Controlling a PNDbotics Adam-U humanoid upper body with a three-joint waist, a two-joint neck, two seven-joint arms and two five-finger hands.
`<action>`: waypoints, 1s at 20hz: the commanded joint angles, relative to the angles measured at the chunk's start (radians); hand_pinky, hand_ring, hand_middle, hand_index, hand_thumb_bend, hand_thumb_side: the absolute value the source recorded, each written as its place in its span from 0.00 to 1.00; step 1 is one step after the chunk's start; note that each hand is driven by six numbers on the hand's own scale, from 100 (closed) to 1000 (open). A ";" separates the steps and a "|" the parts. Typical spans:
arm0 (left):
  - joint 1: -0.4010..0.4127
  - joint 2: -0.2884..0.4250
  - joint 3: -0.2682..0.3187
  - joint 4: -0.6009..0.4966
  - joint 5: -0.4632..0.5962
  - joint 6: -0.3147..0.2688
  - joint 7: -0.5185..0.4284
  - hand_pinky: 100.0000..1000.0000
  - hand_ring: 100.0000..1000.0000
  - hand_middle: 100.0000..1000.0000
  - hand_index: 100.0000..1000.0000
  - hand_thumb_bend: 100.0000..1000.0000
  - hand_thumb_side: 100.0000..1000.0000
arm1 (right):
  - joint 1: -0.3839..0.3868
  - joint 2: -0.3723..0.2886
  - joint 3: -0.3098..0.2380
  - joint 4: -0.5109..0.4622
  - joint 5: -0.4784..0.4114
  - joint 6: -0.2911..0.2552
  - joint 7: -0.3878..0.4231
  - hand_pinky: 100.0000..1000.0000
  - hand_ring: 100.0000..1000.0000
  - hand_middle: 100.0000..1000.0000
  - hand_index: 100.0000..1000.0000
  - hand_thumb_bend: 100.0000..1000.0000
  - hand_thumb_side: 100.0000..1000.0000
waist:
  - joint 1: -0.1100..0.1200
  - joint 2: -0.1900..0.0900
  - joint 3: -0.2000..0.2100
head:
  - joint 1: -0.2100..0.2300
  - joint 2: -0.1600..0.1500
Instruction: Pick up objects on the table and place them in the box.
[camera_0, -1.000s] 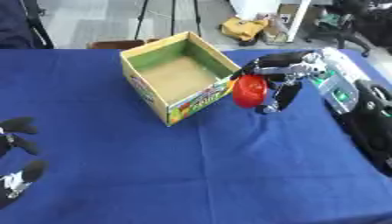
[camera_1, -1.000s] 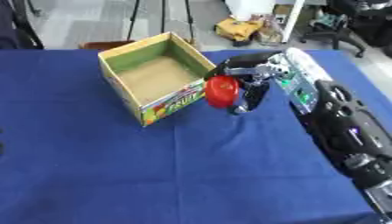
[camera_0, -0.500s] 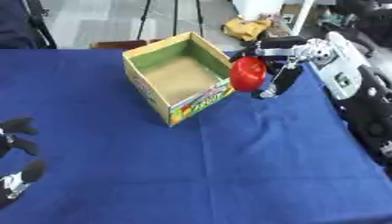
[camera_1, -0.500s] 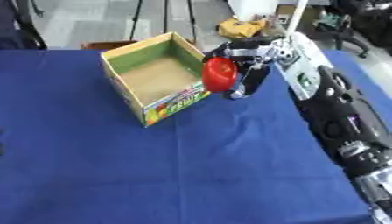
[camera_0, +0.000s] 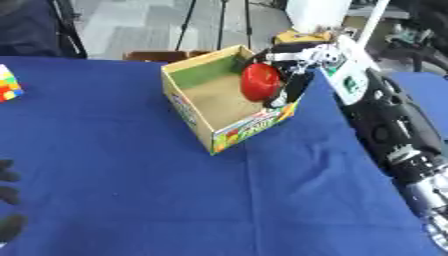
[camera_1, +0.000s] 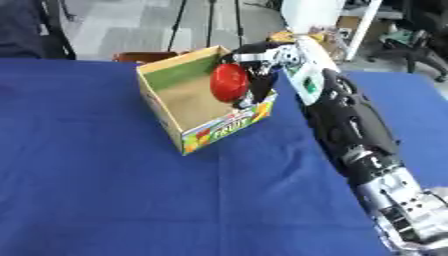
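A red round object (camera_0: 260, 81) hangs over the right side of an open cardboard box (camera_0: 197, 107) with a green inner wall and a colourful printed front. My right hand (camera_0: 296, 65) is shut on the red object, with the arm reaching in from the right. At the lower left edge of the left eye view, my left hand (camera_0: 9, 200) shows only dark fingertips. A colourful cube (camera_0: 9, 83) lies on the blue table (camera_0: 131, 190) at the far left.
The blue cloth covers the whole table in front of the box. Behind the table are a dark chair (camera_0: 35, 25), tripod legs (camera_0: 188, 22) and a white post (camera_0: 319, 12) on the floor.
My right hand has carried the red object up and to the left, from beside the box's right front corner to over its opening. The camera has also shifted.
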 joint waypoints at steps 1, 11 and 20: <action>-0.017 0.013 -0.005 -0.024 0.007 0.000 -0.007 0.54 0.31 0.49 0.73 1.00 0.73 | -0.037 -0.007 -0.035 0.049 0.057 -0.001 -0.013 0.00 0.18 0.57 0.95 0.00 0.00 | 0.003 -0.010 0.015 | -0.028 -0.023; -0.034 0.012 -0.012 -0.031 0.013 0.003 -0.015 0.54 0.28 0.49 0.73 1.00 0.73 | -0.055 0.003 -0.068 0.115 0.226 0.073 -0.174 0.00 0.25 0.69 0.96 0.00 0.00 | 0.000 0.002 0.072 | -0.085 -0.050; -0.042 0.004 -0.012 -0.034 0.016 0.003 -0.017 0.54 0.27 0.49 0.73 1.00 0.74 | -0.040 0.027 -0.066 0.176 0.381 0.063 -0.273 0.23 0.49 0.83 1.00 0.11 0.23 | -0.002 0.015 0.096 | -0.123 -0.068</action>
